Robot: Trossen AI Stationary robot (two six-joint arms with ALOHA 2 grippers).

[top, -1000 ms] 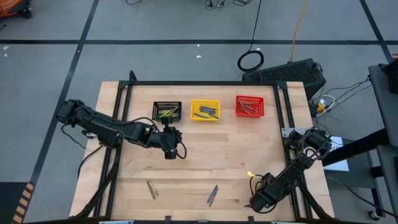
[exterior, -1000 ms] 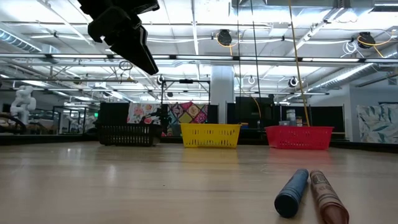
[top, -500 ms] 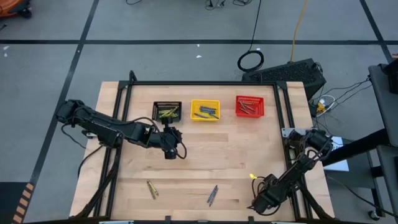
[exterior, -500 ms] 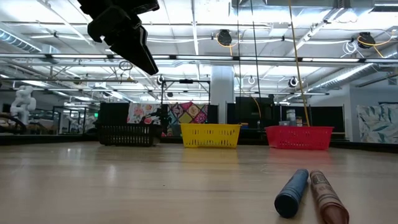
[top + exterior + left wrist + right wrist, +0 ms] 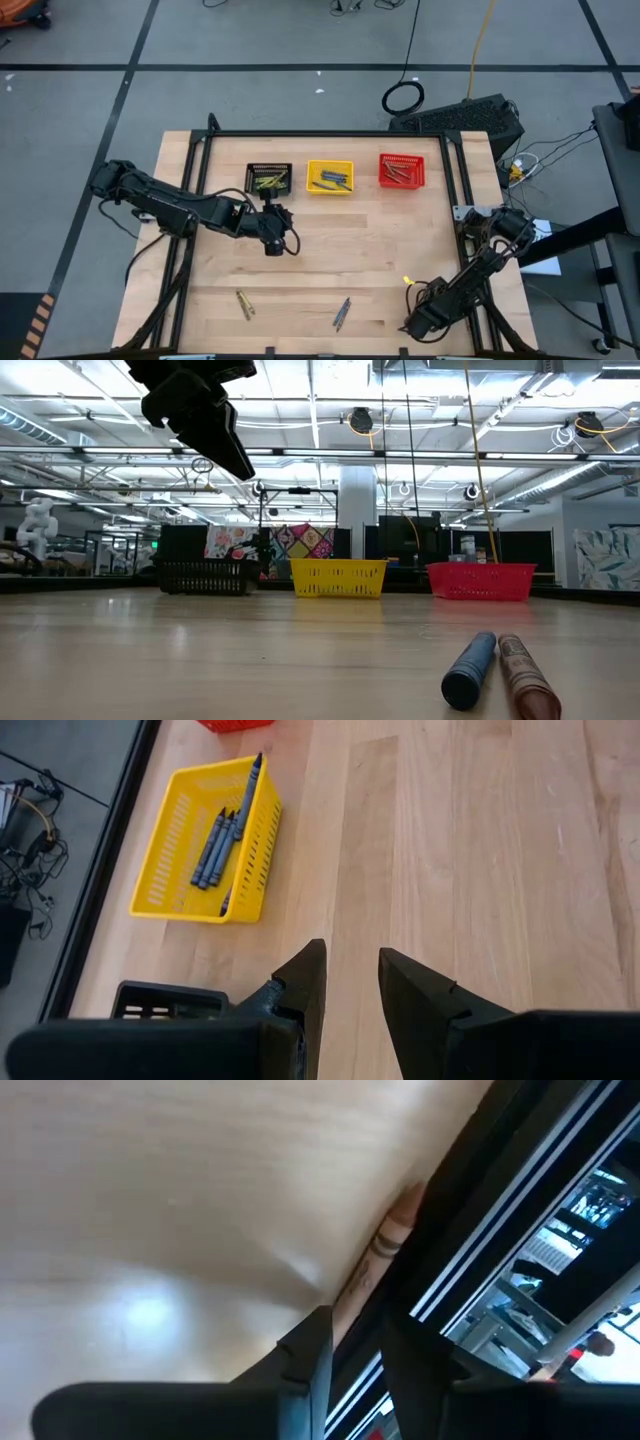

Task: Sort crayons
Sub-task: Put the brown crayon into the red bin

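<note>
My right gripper point(image 5: 408, 327) is low at the table's near right corner, its fingers a little apart. A brownish crayon point(image 5: 385, 1245) lies there along the dark edge rail, its near end at one fingertip point(image 5: 318, 1325). An olive crayon point(image 5: 244, 304) lies near the front edge. So do a blue crayon point(image 5: 470, 670) and a brownish-red crayon point(image 5: 525, 678), side by side. My left gripper point(image 5: 275, 242) hangs open above the table, in front of the black basket point(image 5: 268, 178), and holds nothing. My right gripper has one fingertip beside the near end point(image 5: 340, 1312) of the brownish crayon, which lies flat on the table against the rail. I cannot tell whether the finger touches it.
The black basket, a yellow basket point(image 5: 330, 177) and a red basket point(image 5: 401, 171) stand in a row at the far edge, each with crayons inside. Blue crayons point(image 5: 215, 840) fill the yellow one. A dark metal rail point(image 5: 470, 1190) borders the table beside my right gripper.
</note>
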